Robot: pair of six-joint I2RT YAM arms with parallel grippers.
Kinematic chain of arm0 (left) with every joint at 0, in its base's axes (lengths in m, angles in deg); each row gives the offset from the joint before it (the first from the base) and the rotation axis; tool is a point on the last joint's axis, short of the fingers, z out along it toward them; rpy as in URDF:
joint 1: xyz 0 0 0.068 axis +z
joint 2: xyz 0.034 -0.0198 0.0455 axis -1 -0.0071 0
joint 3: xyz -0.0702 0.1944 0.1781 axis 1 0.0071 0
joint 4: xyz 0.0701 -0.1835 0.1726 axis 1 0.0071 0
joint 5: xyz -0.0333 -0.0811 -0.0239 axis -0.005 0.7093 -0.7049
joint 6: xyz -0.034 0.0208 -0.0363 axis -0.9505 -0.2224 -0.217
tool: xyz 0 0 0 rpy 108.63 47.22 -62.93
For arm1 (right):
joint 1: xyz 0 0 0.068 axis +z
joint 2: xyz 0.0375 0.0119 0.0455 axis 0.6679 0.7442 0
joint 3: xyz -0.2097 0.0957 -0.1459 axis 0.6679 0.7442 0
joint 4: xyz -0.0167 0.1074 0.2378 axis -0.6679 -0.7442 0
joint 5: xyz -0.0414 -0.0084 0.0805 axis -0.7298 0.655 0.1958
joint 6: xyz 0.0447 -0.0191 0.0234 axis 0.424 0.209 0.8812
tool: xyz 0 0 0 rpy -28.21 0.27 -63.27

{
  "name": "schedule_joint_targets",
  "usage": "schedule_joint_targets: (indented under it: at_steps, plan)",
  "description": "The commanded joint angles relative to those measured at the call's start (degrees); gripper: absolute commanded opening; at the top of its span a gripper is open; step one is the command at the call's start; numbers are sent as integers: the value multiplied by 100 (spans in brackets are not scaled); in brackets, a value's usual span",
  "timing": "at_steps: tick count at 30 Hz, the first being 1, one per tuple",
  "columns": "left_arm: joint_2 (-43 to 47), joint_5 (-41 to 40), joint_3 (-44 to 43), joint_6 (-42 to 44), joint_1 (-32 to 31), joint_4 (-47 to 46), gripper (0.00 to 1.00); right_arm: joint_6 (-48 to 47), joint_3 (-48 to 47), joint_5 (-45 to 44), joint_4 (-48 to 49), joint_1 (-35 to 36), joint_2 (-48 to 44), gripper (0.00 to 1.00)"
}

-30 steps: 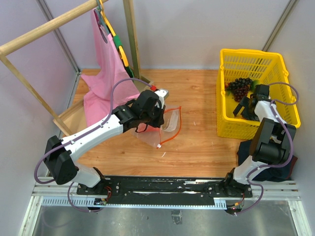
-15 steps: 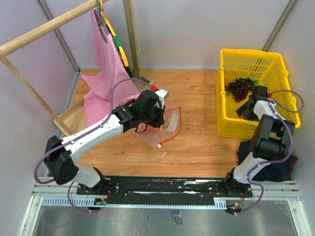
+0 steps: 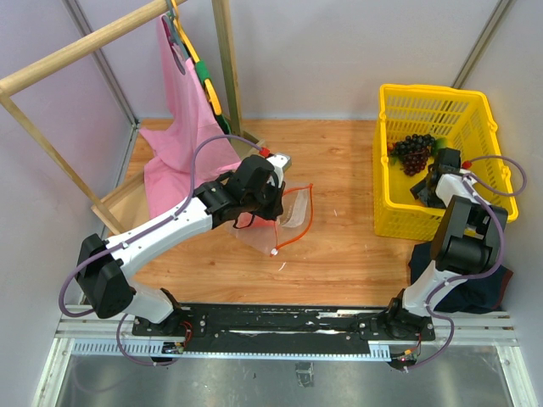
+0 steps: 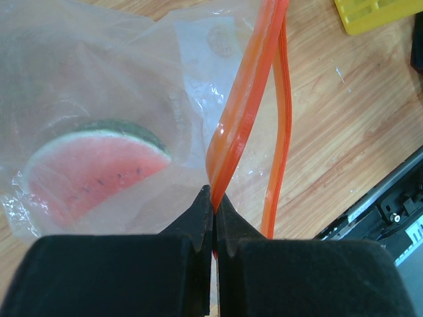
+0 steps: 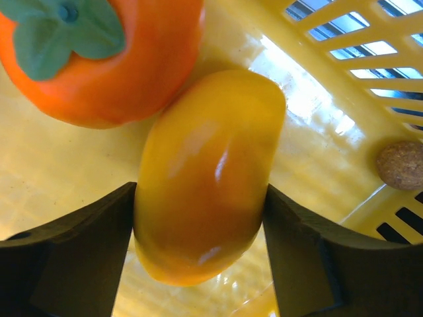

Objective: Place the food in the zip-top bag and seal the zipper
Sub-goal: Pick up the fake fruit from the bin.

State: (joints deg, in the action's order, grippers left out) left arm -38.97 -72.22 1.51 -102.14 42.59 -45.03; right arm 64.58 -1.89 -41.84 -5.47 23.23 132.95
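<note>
The clear zip-top bag (image 3: 293,212) lies on the wooden table with a watermelon slice (image 4: 92,172) inside it. My left gripper (image 4: 213,198) is shut on one side of the orange-red zipper (image 4: 244,86) and holds the mouth apart; from above the left gripper (image 3: 278,203) sits over the middle of the bag. The white slider (image 3: 274,253) is at the near end. My right gripper (image 5: 200,193) is down in the yellow basket (image 3: 399,225), its fingers touching both sides of the yellow-orange mango (image 5: 208,172). The persimmon (image 5: 112,59) touches the mango. The grape bunch (image 3: 412,151) lies further back. The lime is hidden.
A pink cloth (image 3: 178,144) hangs from a wooden rack (image 3: 225,59) at the back left, over a wooden tray (image 3: 119,208). A dark cloth (image 3: 462,280) lies beside the right arm's base. A small brown ball (image 5: 400,165) rests on the basket floor (image 5: 330,132).
My right gripper has moved deeper into the basket and down around the mango. The left arm and the bag have not moved.
</note>
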Motion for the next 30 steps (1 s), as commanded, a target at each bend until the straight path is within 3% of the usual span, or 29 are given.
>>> schedule_joint_targets:
  at_steps: [1, 15, 30]
  plan:
    - [93, 105, 47, 17, 26, -199, 0, 16, 223, -74, 146, -89, 90, 65]
    - [101, 140, 20, 16, 30, -197, 0, -843, 523, 650, 288, -31, -901, 31]
    - [90, 112, -13, 43, 32, -213, 0, -1582, 292, 1855, 26, 9, -2601, 19]
